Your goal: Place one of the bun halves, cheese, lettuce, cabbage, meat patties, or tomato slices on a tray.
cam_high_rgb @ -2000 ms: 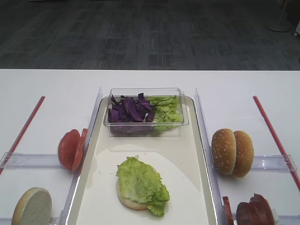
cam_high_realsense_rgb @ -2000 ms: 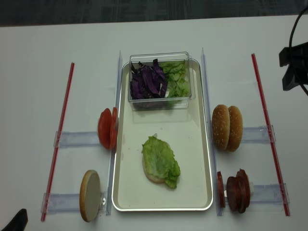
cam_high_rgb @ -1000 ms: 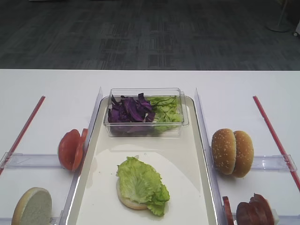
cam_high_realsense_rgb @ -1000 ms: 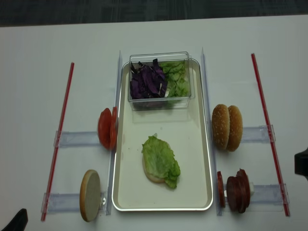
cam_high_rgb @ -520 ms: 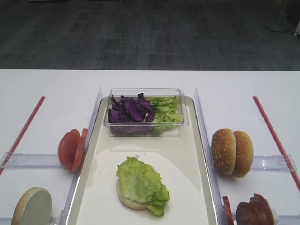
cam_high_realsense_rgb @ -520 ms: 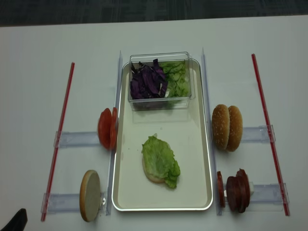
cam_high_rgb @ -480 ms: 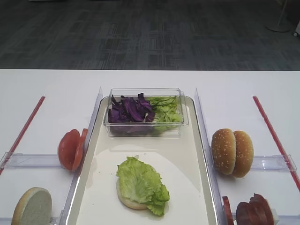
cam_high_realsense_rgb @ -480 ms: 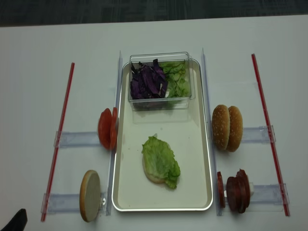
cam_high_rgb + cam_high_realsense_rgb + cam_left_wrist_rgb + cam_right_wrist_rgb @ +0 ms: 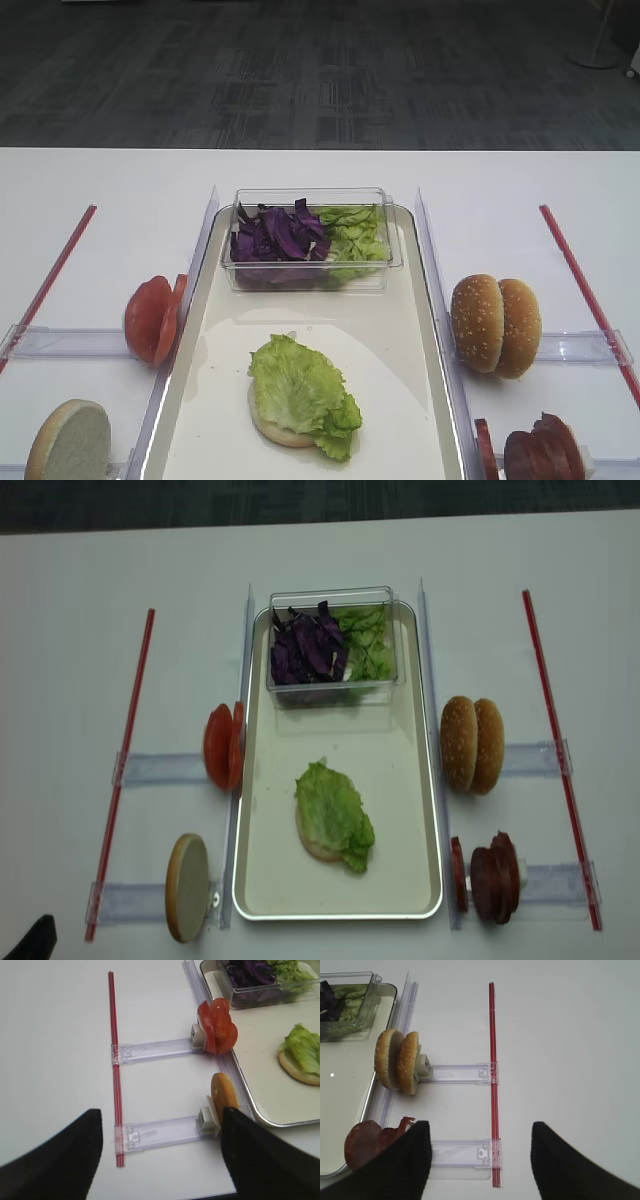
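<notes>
On the cream tray point(image 9: 433, 810) lies a bun half topped with lettuce point(image 9: 335, 815). Purple cabbage point(image 9: 307, 647) and more lettuce point(image 9: 368, 645) fill a clear tub at the tray's far end. Tomato slices point(image 9: 223, 746) and a pale bun half point(image 9: 187, 886) stand on racks to the left. Sesame bun halves point(image 9: 473, 745) and meat patties point(image 9: 492, 875) stand on racks to the right. No cheese shows. My right gripper point(image 9: 481, 1130) hangs open above a rack beside the meat patties point(image 9: 367, 1142). My left gripper point(image 9: 161, 1112) hangs open near the pale bun half point(image 9: 223, 1095). Both are empty.
Two red rods point(image 9: 125, 760) point(image 9: 555, 750) run along the table's outer sides, joined to clear plastic racks point(image 9: 160, 770). Upright clear dividers point(image 9: 428, 680) flank the tray. The table's front edge lies just below my left gripper.
The right arm has drawn back from the far right of the table and left the overhead view. Nothing on the table has moved.
</notes>
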Tool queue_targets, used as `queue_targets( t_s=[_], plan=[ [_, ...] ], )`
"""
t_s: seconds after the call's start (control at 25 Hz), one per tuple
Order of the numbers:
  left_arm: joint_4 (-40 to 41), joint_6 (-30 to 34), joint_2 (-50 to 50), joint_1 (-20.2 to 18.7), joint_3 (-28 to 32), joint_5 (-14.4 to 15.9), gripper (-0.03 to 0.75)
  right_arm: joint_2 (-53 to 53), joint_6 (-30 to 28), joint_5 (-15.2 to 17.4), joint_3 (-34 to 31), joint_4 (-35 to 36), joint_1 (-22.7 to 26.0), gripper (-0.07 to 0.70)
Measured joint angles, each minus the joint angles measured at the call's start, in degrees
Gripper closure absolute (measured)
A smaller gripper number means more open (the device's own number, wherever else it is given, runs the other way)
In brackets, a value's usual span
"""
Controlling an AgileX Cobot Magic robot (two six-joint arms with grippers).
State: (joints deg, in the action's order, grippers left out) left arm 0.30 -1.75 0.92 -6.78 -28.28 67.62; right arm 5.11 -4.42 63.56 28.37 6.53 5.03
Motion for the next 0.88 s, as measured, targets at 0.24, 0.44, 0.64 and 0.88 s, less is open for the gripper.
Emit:
queue_targets(
  t_s=[0.24,0.44,0.64,0.88],
  plan=[
    [0.0,0.0,0.0,0.0,0.0,0.0,0.24,-5.2,0.2,0.1,0.0,0.0,0.0,0.167],
    [0.0,0.0,0.0,0.0,0.0,0.0,0.24,-6.0,0.3,0.2,-0.1,-0.1,0.0,0.168],
    [0.0,0.0,0.0,0.0,0.0,0.0,0.24,-6.0,0.3,0.2,-0.2,-0.1,0.0,0.168],
    [0.0,0.0,0.0,0.0,0.0,0.0,0.24,-6.0,0.3,0.3,-0.2,-0.1,0.0,0.168]
  ],
)
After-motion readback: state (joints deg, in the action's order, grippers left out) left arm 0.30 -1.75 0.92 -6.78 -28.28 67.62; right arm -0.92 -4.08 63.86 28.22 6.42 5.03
